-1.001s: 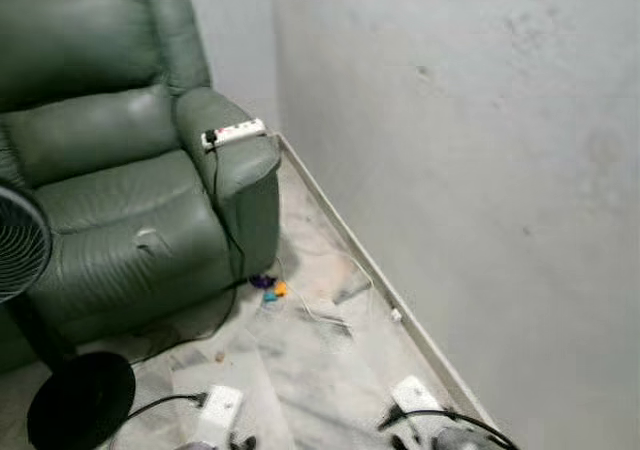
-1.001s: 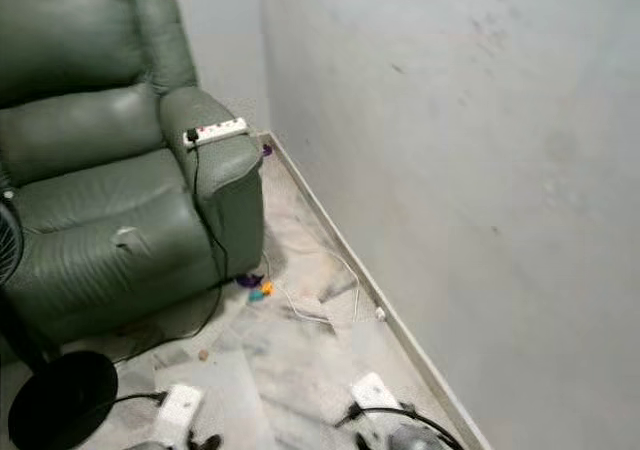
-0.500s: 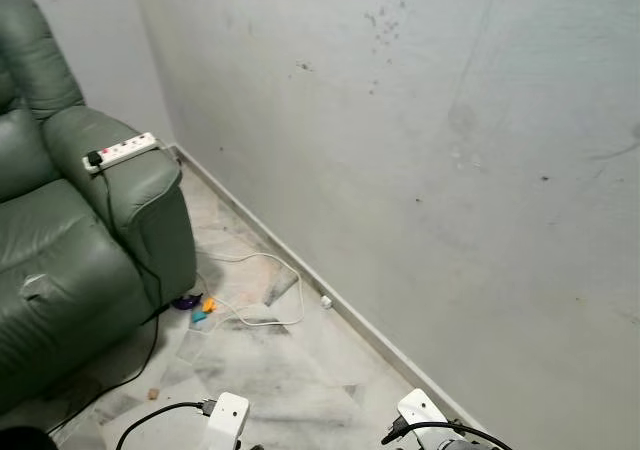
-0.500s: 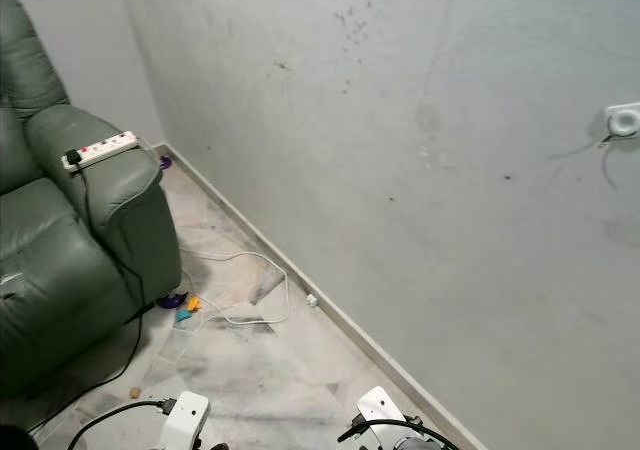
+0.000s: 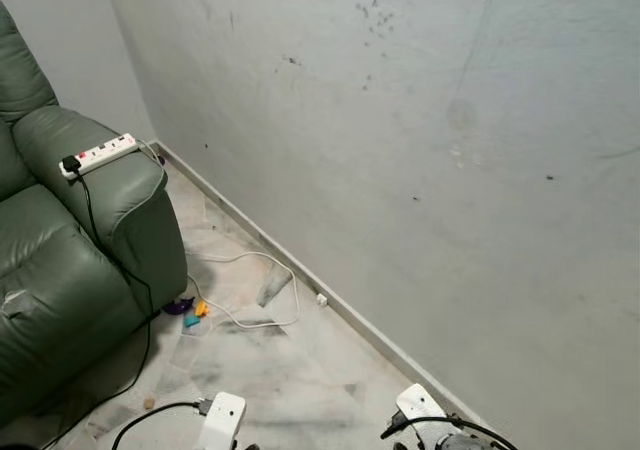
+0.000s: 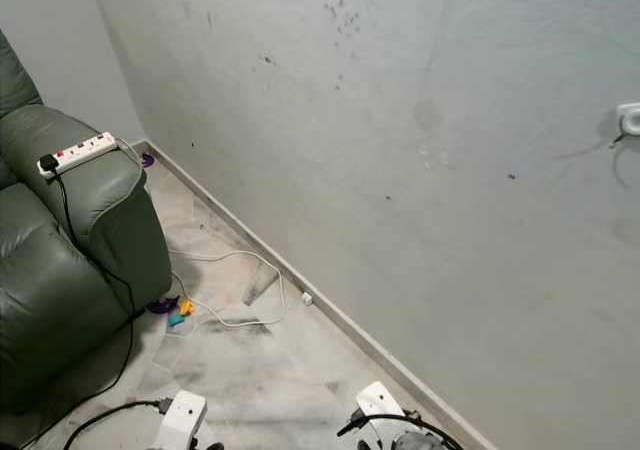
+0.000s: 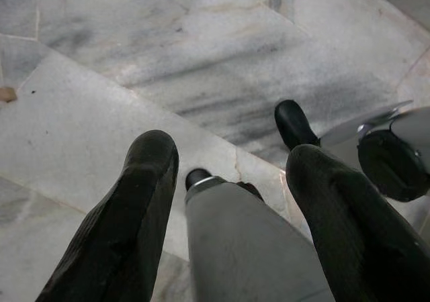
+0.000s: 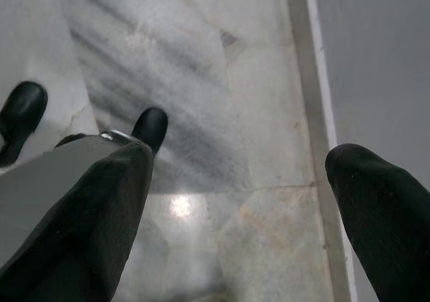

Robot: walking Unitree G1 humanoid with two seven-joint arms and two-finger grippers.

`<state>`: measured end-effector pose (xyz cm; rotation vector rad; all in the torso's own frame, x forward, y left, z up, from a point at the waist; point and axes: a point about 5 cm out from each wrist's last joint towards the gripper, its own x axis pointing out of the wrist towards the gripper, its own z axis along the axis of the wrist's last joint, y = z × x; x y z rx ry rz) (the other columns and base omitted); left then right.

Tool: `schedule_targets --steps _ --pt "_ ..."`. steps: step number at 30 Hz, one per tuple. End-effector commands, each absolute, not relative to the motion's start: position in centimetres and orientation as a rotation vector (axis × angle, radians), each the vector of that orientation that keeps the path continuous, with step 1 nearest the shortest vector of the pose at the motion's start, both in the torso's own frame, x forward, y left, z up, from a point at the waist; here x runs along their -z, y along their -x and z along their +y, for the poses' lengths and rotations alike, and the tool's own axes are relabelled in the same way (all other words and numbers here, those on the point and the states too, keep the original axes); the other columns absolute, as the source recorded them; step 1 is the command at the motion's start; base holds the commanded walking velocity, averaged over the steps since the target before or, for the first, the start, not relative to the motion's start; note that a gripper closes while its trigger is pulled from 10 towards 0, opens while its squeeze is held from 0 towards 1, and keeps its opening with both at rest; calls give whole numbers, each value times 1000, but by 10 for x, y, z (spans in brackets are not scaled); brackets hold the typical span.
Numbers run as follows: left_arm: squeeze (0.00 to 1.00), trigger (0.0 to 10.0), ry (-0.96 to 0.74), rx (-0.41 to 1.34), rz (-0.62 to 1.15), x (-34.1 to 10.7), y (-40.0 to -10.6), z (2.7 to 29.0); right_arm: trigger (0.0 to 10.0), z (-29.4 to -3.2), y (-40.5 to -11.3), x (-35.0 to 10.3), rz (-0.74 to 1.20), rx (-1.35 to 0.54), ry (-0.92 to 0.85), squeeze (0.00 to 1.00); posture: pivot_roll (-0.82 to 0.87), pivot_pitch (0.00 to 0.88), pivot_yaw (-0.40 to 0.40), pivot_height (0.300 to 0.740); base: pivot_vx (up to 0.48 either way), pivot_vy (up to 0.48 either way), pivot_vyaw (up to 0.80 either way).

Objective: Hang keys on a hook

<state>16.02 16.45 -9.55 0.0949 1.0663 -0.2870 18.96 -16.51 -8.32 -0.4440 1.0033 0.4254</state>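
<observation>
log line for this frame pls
phase: searching | left pincer: open, idle over floor | right pincer: open, idle | keys: not held | ahead: wall, armchair, power strip

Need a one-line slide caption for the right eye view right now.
Green armchair with a power strip on its armrest, white cable on marble floor, beside a bare grey wall.

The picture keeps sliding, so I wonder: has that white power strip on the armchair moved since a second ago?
No. The power strip lies on the same spot of the armchair's arm, plug end alike. The camera turned, not the strip.
</observation>
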Motion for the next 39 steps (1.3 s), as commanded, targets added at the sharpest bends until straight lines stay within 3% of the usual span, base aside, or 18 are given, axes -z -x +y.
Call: schedule_targets --steps 1,12,39 --pt "0 10000 -96 298 1077 96 -158 163 10000 -168 -188 84 1010 -414 442 0 74 0 -28 740 0 0 -788" --pt "0 10000 -88 317 1074 96 -158 164 10000 -166 -188 84 1006 -420 436 0 75 0 -23 740 0 0 -214" --pt "0 10000 -81 322 1118 99 -151 163 10000 -168 -183 86 1028 -400 426 0 69 0 -23 740 0 0 -766"
